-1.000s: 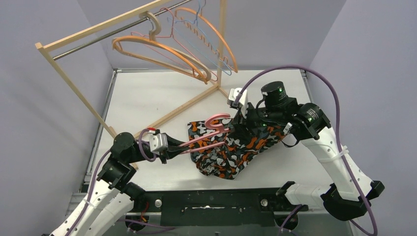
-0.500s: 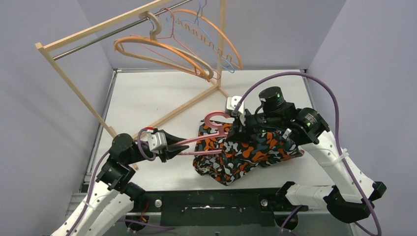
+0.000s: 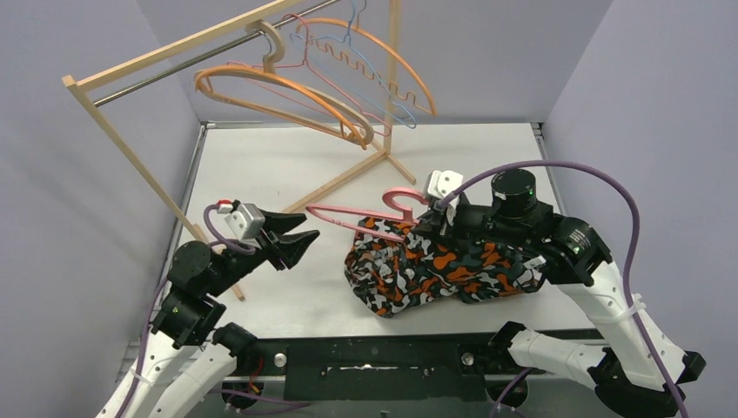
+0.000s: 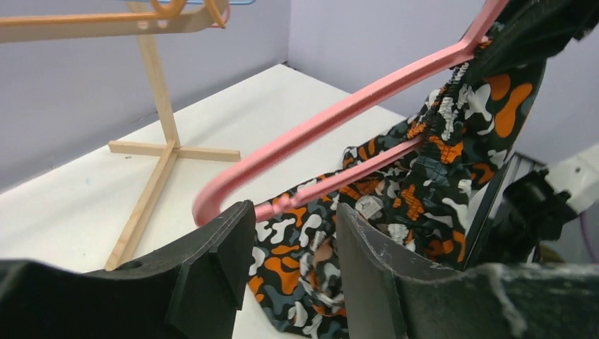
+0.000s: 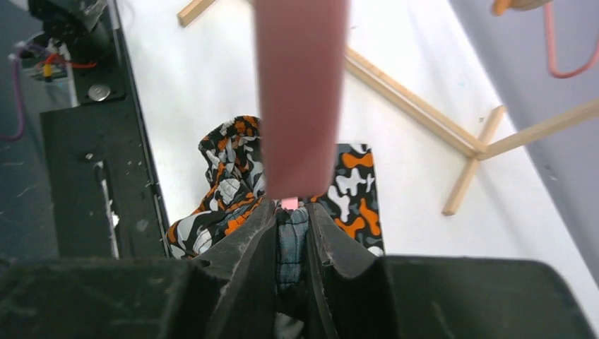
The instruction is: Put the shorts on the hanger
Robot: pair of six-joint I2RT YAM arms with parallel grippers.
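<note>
We see the left tool (image 3: 300, 233) has let go of the hanger (image 3: 348, 212) and drawn back, part open and empty. The right tool (image 5: 291, 212) pinches the hanger, raised at mid-worktop (image 3: 261, 165), with the shorts (image 3: 435, 270) bunched around its lower bar.

The shorts (image 3: 435, 270) were soft fabric in a camouflage print of black, orange, white and grey-teal blotches. They were bunched and crumpled, with most of the fabric hanging above the white bench (image 3: 261, 165). A gathered elastic edge lay against the upper arm of the hanger (image 3: 352, 214). The hanger was thick pink plastic with a chunky curved hook and a lower bar. It was tilted, the free rounded end lower than the hook end. One shoulder arm projected bare to the left of the garment, and the lower bar ran into the fabric. The opposite shoulder was hidden by the shorts.
</note>
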